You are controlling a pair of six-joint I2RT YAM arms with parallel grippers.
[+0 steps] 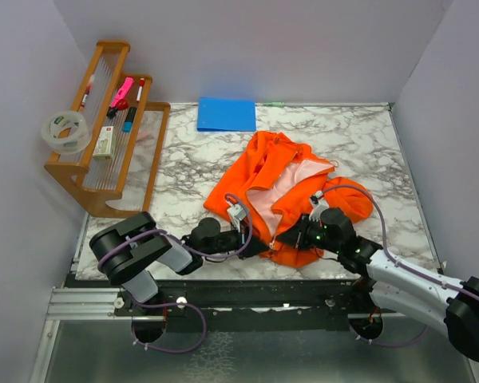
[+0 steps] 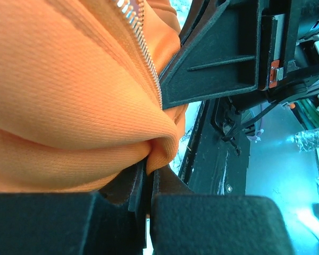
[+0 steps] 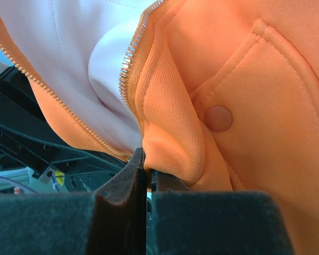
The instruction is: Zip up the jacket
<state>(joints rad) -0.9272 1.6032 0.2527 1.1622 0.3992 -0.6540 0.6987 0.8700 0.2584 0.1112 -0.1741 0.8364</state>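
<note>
An orange jacket (image 1: 283,187) was seen spread open on a marble table (image 1: 359,136), right of centre, with its pale pink lining (image 3: 85,42) exposed. Both arms were stretched to its near hem. The left gripper (image 2: 149,183) was clamped tight on a fold of orange fabric at the bottom edge, just below a row of metal zipper teeth (image 2: 143,53). The right gripper (image 3: 145,175) was likewise pinched at the point where the two rows of zipper teeth met, near a round snap button (image 3: 219,118). The two grippers were held close together. A flat blue sheet (image 1: 227,114) could be seen at the far edge, and a wooden rack (image 1: 104,159) at the left.
</note>
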